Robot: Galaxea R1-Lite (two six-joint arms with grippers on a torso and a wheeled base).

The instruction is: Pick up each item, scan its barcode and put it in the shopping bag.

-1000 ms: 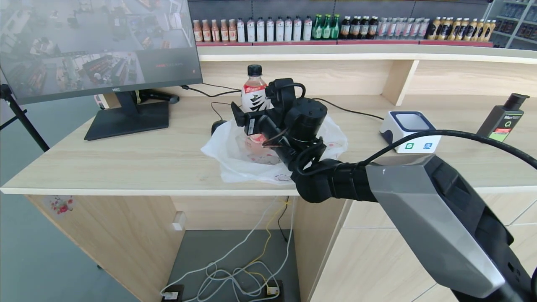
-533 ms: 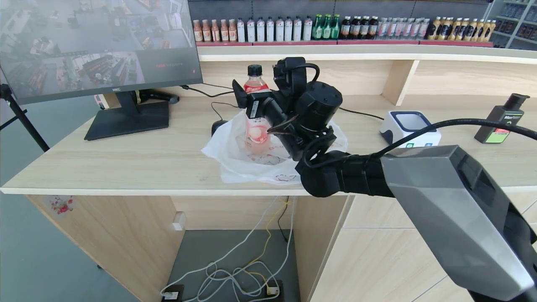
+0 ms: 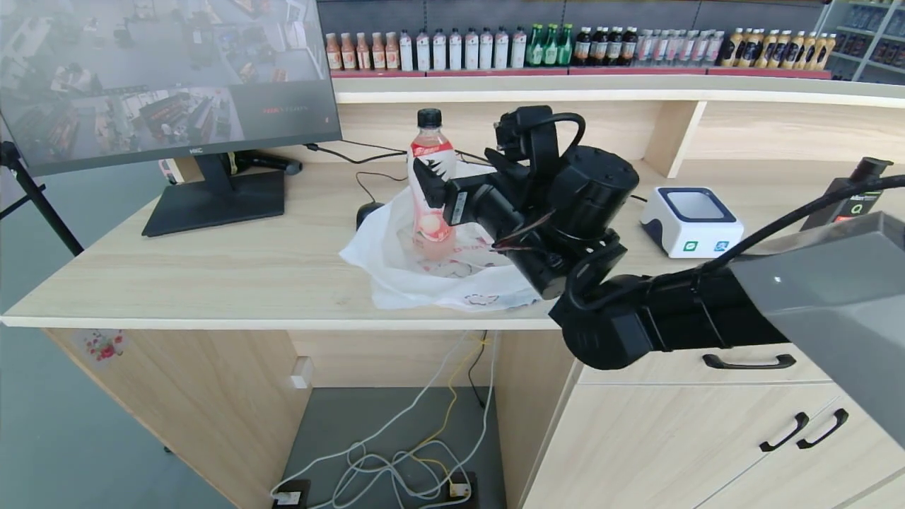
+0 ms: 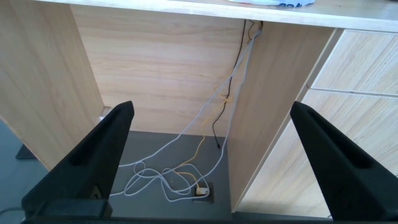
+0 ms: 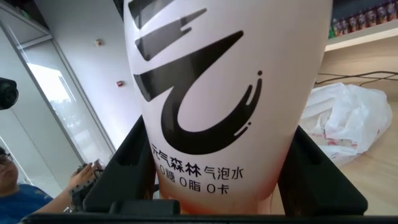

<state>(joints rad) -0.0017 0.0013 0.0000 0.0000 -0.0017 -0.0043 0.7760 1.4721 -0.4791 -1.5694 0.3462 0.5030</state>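
Upright, the bottle (image 3: 427, 152) stands with its base inside the white shopping bag (image 3: 396, 283) on the table (image 3: 212, 268), released from the fingers of the right gripper (image 3: 434, 186). Right of the bag sits the scanner (image 3: 689, 223), with a dark bottle (image 3: 868, 168) farther right. The left gripper (image 4: 211, 112) hangs spread wide below the table, above floor cables (image 4: 168, 177).

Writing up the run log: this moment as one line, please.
right gripper: open, has released bottle | bottle: upright, base in shopping bag | left gripper: open, below counter
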